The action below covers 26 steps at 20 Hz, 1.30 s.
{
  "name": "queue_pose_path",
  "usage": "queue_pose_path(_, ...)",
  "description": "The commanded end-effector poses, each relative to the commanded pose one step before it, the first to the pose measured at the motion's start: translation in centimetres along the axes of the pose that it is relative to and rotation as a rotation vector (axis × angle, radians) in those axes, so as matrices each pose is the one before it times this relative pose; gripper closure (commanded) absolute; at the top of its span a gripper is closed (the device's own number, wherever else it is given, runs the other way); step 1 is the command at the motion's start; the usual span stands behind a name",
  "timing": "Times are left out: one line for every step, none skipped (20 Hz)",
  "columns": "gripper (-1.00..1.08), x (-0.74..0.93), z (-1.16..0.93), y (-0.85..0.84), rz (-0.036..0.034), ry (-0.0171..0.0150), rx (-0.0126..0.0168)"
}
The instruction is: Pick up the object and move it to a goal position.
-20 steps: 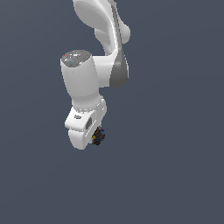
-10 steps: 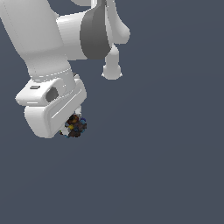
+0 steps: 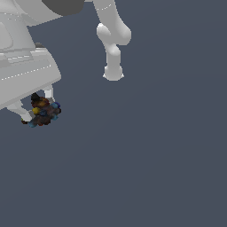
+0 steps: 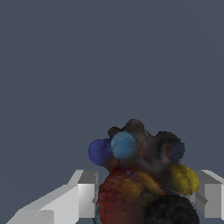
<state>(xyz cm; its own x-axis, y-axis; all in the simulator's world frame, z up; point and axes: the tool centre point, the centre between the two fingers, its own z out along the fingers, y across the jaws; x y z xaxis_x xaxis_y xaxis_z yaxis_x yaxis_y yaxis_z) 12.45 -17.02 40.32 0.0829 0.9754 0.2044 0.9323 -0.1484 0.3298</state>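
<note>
1. The object [image 3: 44, 111], a dark knobbly lump with blue, yellow, red and teal bumps, sits between the fingers of the gripper [image 3: 39, 108], clear of any surface; nothing in either view touches it but the fingers.

2. In the wrist view the lump [image 4: 142, 175] fills the gap between the two white fingers [image 4: 81, 194], one flank against each pad, with its blue and yellow knobs bulging out past the fingertips (so the hold is on its middle, not its edges).

3. The fingers are clamped on the object, held apart only by its bulk. I judge this pinch is what lets the arm carry the lump through open air toward the goal.

4. No goal marker shows in either view, so how far the carry has to go cannot be told.

5. Against the picture half a second ago, the hand and lump now sit nearer the exterior view's left edge and look much larger, while the grip looks unchanged.

6. The arm's upper links [image 3: 113, 44] hang behind, well apart from the fingers.
</note>
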Motion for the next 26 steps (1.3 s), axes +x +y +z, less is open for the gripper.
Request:
queue_pose_path(1.08,-0.460,-1.830,1.002,-0.02066,0.01481,-0.01455)
queue_pose_path(1.08,-0.187,-0.611,0.352,-0.00646,0.00490,-0.00469)
queue_pose_path(1.08,-0.177,-0.581,0.336,-0.00613,0.00466,-0.00445)
queue_pose_path(1.08,-0.168,-0.551,0.321,-0.00580,0.00443,-0.00421)
queue_pose_path(1.08,-0.161,-0.520,0.306,-0.00546,0.00418,-0.00396)
queue_pose_path(1.08,-0.151,-0.493,0.292,-0.00517,0.00398,-0.00375)
queue_pose_path(1.08,-0.142,-0.462,0.276,-0.00483,0.00374,-0.00350)
queue_pose_path(1.08,-0.129,-0.418,0.251,-0.00436,0.00339,-0.00316)
queue_pose_path(1.08,-0.116,-0.374,0.228,-0.00390,0.00304,-0.00283)
queue_pose_path(1.08,-0.105,-0.334,0.206,-0.00347,0.00272,-0.00251)
queue_pose_path(1.08,-0.090,-0.300,0.186,-0.00313,0.00246,-0.00226)
queue_pose_path(1.08,-0.081,-0.264,0.168,-0.00275,0.00217,-0.00198)
queue_pose_path(1.08,-0.071,-0.235,0.152,-0.00245,0.00194,-0.00176)
queue_pose_path(1.08,-0.064,-0.207,0.136,-0.00216,0.00172,-0.00155)
queue_pose_path(1.08,-0.054,-0.185,0.122,-0.00194,0.00155,-0.00139)
queue_pose_path(1.08,-0.048,-0.162,0.108,-0.00170,0.00136,-0.00121)
queue_pose_path(1.08,-0.041,-0.141,0.095,-0.00149,0.00120,-0.00106)
queue_pose_path(1.08,-0.030,-0.124,0.083,-0.00133,0.00107,-0.00094)
queue_pose_path(1.08,-0.039,-0.094,0.072,-0.00094,0.00076,-0.00066)
queue_pose_path(1.08,-0.020,-0.086,0.062,-0.00094,0.00077,-0.00065)
queue_pose_path(1.08,-0.022,-0.064,0.052,-0.00067,0.00055,-0.00045)
queue_pose_path(1.08,-0.005,-0.056,0.043,-0.00067,0.00055,-0.00045)
queue_pose_path(1.08,-0.041,-0.016,0.035,0.00000,0.00000,0.00000)
queue_pose_path(1.08,0.023,-0.043,0.026,-0.00067,0.00056,-0.00042)
queue_pose_path(1.08,-0.017,-0.007,0.018,0.00000,0.00000,0.00000)
queue_pose_path(1.08,-0.009,-0.004,0.010,0.00000,0.00000,0.00000)
